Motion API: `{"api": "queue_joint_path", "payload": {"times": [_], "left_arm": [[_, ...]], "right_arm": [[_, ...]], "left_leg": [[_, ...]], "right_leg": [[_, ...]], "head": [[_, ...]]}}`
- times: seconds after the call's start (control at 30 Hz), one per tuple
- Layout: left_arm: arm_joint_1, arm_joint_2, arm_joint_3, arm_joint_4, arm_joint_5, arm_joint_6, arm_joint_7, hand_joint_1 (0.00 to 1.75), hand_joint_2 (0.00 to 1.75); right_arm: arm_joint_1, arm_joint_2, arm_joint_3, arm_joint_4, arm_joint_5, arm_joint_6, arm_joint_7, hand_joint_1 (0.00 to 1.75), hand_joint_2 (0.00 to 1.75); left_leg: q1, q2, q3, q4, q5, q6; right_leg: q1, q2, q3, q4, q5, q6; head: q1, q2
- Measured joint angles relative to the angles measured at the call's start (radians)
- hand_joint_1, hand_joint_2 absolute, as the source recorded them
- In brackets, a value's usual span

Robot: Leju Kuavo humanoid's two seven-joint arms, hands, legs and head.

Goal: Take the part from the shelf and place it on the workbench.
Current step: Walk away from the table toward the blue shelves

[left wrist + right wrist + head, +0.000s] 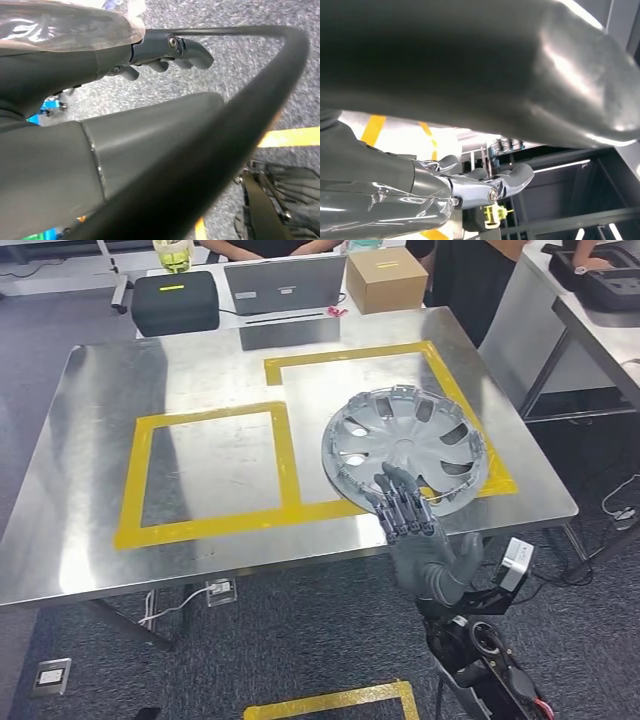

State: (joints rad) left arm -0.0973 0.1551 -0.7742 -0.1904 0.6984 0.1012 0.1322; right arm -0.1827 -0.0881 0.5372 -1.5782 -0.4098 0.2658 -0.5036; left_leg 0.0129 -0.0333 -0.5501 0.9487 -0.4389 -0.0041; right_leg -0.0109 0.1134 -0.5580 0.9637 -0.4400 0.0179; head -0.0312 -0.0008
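Observation:
The part is a silver hubcap point(407, 445). It lies on the steel workbench point(90, 500) inside the right yellow-taped square point(347, 365), and its near rim covers the tape at the front edge. My right hand point(419, 535) is at the bench's front edge. Its fingers point(398, 502) reach up over the hubcap's near rim, and its thumb point(474, 548) is spread off to the side. In the right wrist view nothing sits between the thumb point(490, 65) and the fingers point(497, 185). My left hand point(158, 55) hangs over the carpet, holding nothing.
A second yellow-taped square point(204, 468) marks the bench's left half. Behind the bench stand a laptop point(285, 285), a black case point(175, 302) and a cardboard box point(386, 278), with people beyond. Another table point(596, 330) stands at the right. Cables lie on the floor point(181, 605).

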Motion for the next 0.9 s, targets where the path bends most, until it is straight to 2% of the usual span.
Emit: {"api": "queue_joint_path", "payload": {"times": [0.03, 0.07, 0.1, 0.13, 0.17, 0.2, 0.23, 0.27, 0.33, 0.37, 0.4, 0.43, 0.5, 0.53, 0.57, 0.63, 0.67, 0.7, 0.73, 0.77, 0.8, 0.87, 0.9], "left_arm": [[-0.001, -0.001, 0.000, 0.000, 0.000, 0.000, -0.001, 0.00, 0.00], [0.000, -0.001, -0.001, 0.000, 0.000, -0.001, -0.001, 0.00, 0.00], [0.002, -0.001, -0.001, 0.000, 0.000, -0.001, -0.002, 0.00, 0.00], [0.004, -0.001, -0.002, 0.000, 0.000, -0.001, -0.002, 0.00, 0.00], [0.005, -0.001, -0.003, 0.000, 0.000, -0.001, -0.002, 0.00, 0.00], [0.006, -0.001, -0.004, 0.000, 0.000, -0.001, -0.002, 0.00, 0.00], [0.006, -0.001, -0.006, 0.000, 0.000, -0.002, -0.002, 0.00, 0.00], [0.006, -0.001, -0.007, 0.000, 0.000, -0.002, -0.002, 0.00, 0.00], [0.005, -0.003, -0.009, 0.000, 0.000, -0.002, -0.002, 0.00, 0.00], [0.005, -0.003, -0.009, 0.000, 0.000, -0.002, -0.002, 0.00, 0.00], [0.005, -0.004, -0.010, 0.000, 0.000, -0.002, -0.002, 0.00, 0.00], [0.005, -0.004, -0.010, 0.000, 0.000, -0.002, -0.002, 0.00, 0.00], [0.003, -0.004, -0.012, 0.000, 0.000, -0.002, -0.002, 0.00, 0.00], [0.002, -0.004, -0.012, 0.000, 0.000, -0.002, -0.002, 0.00, 0.00], [0.002, -0.004, -0.013, 0.000, 0.000, -0.002, -0.002, 0.00, 0.00], [0.002, -0.003, -0.013, 0.000, 0.000, -0.002, -0.002, 0.00, 0.00], [0.003, -0.003, -0.013, 0.000, 0.000, -0.002, -0.002, 0.00, 0.00], [0.004, -0.003, -0.013, 0.000, 0.000, -0.002, -0.002, 0.00, 0.00], [0.005, -0.003, -0.013, 0.000, 0.000, -0.003, -0.002, 0.00, 0.00], [0.006, -0.003, -0.013, 0.000, 0.000, -0.003, -0.002, 0.00, 0.00], [0.007, -0.002, -0.013, 0.000, 0.000, -0.003, -0.002, 0.00, 0.00], [0.007, 0.000, -0.014, 0.000, -0.001, -0.003, -0.002, 0.00, 0.00], [0.006, 0.000, -0.014, 0.000, -0.001, -0.003, -0.001, 0.00, 0.00]], "right_arm": [[0.001, -0.001, -0.001, -0.001, 0.000, -0.001, 0.000, 0.00, 0.00], [0.001, -0.002, -0.003, -0.002, 0.001, -0.002, 0.000, 0.00, 0.00], [0.001, -0.003, -0.005, -0.004, 0.001, -0.003, 0.000, 0.00, 0.00], [0.001, -0.003, -0.005, -0.004, 0.002, -0.004, 0.000, 0.00, 0.00], [0.003, -0.003, -0.006, -0.005, 0.002, -0.004, 0.000, 0.00, 0.00], [0.005, -0.004, -0.006, -0.005, 0.002, -0.004, 0.000, 0.00, 0.00], [0.006, -0.004, -0.006, -0.005, 0.002, -0.005, 0.000, 0.00, 0.00], [0.007, -0.004, -0.007, -0.005, 0.002, -0.005, 0.000, 0.00, 0.00], [0.007, -0.005, -0.010, -0.005, 0.002, -0.005, 0.000, 0.00, 0.00], [0.006, -0.005, -0.012, -0.006, 0.002, -0.005, 0.000, 0.00, 0.00], [0.006, -0.005, -0.013, -0.007, 0.002, -0.005, 0.000, 0.00, 0.00], [0.006, -0.005, -0.013, -0.007, 0.002, -0.005, 0.000, 0.00, 0.00], [0.008, -0.006, -0.014, -0.008, 0.002, -0.005, 0.000, 0.00, 0.00], [0.008, -0.006, -0.014, -0.009, 0.002, -0.005, 0.000, 0.00, 0.00], [0.007, -0.006, -0.014, -0.011, 0.002, -0.005, 0.000, 0.00, 0.00], [0.005, -0.006, -0.014, -0.013, 0.002, -0.005, 0.000, 0.00, 0.00], [0.006, -0.006, -0.014, -0.013, 0.002, -0.004, 0.000, 0.00, 0.00], [0.008, -0.006, -0.014, -0.013, 0.002, -0.004, 0.000, 0.00, 0.00], [0.010, -0.006, -0.013, -0.013, 0.002, -0.004, 0.000, 0.00, 0.00], [0.011, -0.006, -0.013, -0.013, 0.002, -0.005, 0.001, 0.00, 0.00], [0.011, -0.006, -0.014, -0.013, 0.002, -0.005, 0.001, 0.00, 0.00], [0.011, -0.006, -0.014, -0.013, 0.003, -0.007, 0.001, 0.00, 0.00], [0.011, -0.006, -0.015, -0.014, 0.004, -0.008, 0.001, 0.00, 0.00]], "left_leg": [[0.002, 0.010, 0.003, -0.005, 0.002, 0.006], [0.004, 0.022, 0.006, -0.011, 0.003, 0.012], [0.003, 0.033, 0.008, -0.013, 0.003, 0.016], [0.001, 0.043, 0.008, -0.013, 0.002, 0.019], [0.000, 0.054, 0.009, -0.013, 0.001, 0.021], [0.000, 0.065, 0.009, -0.012, 0.000, 0.021], [-0.001, 0.075, 0.011, -0.012, -0.001, 0.021], [-0.001, 0.085, 0.013, -0.012, -0.003, 0.019], [-0.003, 0.102, 0.022, -0.010, -0.009, 0.013], [-0.006, 0.110, 0.025, -0.009, -0.012, 0.009], [-0.009, 0.118, 0.027, -0.008, -0.014, 0.005], [-0.012, 0.126, 0.028, -0.007, -0.015, 0.001], [-0.012, 0.141, 0.030, -0.005, -0.017, -0.007], [-0.011, 0.132, 0.027, 0.005, -0.026, -0.013], [-0.008, 0.112, 0.016, 0.033, -0.046, -0.018], [-0.003, 0.061, -0.041, 0.154, -0.111, -0.028], [-0.001, 0.048, -0.079, 0.228, -0.141, -0.031], [0.000, 0.043, -0.108, 0.283, -0.156, -0.033], [0.001, 0.041, -0.121, 0.301, -0.150, -0.034], [0.002, 0.040, -0.112, 0.276, -0.124, -0.034], [0.004, 0.033, -0.084, 0.212, -0.084, -0.033], [0.010, -0.003, -0.018, 0.063, -0.019, -0.029], [0.011, -0.016, 0.001, 0.018, -0.006, -0.026]], "right_leg": [[0.001, -0.020, -0.008, 0.014, -0.012, 0.005], [0.003, -0.046, -0.025, 0.048, -0.036, 0.010], [0.002, -0.076, -0.048, 0.105, -0.071, 0.014], [0.002, -0.095, -0.080, 0.176, -0.110, 0.018], [0.000, -0.102, -0.110, 0.245, -0.141, 0.022], [0.000, -0.105, -0.129, 0.289, -0.154, 0.025], [0.000, -0.107, -0.128, 0.294, -0.146, 0.027], [0.000, -0.111, -0.106, 0.256, -0.120, 0.027], [0.004, -0.142, -0.026, 0.105, -0.052, 0.021], [0.007, -0.158, 0.008, 0.043, -0.030, 0.015], [0.010, -0.168, 0.028, 0.005, -0.018, 0.007], [0.013, -0.169, 0.034, -0.009, -0.017, 0.000], [0.011, -0.147, 0.035, -0.012, -0.010, -0.012], [0.008, -0.137, 0.035, -0.015, -0.007, -0.018], [0.005, -0.128, 0.036, -0.019, -0.003, -0.024], [0.001, -0.112, 0.034, -0.023, 0.002, -0.032], [0.001, -0.102, 0.031, -0.023, 0.004, -0.034], [0.001, -0.092, 0.030, -0.023, 0.005, -0.035], [0.001, -0.080, 0.029, -0.023, 0.005, -0.034], [0.001, -0.068, 0.030, -0.022, 0.006, -0.034], [0.001, -0.055, 0.031, -0.022, 0.006, -0.032], [0.002, -0.034, 0.029, -0.019, 0.006, -0.026], [0.004, -0.025, 0.026, -0.018, 0.007, -0.021]], "head": [[0.005, 0.000], [0.012, 0.000], [0.020, 0.000], [0.028, 0.000], [0.033, 0.000], [0.037, 0.000], [0.040, 0.000], [0.044, 0.000], [0.054, 0.000], [0.059, 0.000], [0.061, 0.000], [0.061, 0.000], [0.057, 0.000], [0.055, 0.000], [0.052, 0.000], [0.037, 0.000], [0.030, 0.000], [0.025, 0.000], [0.021, 0.000], [0.017, 0.000], [0.013, 0.000], [0.004, 0.000], [0.002, 0.000]]}}
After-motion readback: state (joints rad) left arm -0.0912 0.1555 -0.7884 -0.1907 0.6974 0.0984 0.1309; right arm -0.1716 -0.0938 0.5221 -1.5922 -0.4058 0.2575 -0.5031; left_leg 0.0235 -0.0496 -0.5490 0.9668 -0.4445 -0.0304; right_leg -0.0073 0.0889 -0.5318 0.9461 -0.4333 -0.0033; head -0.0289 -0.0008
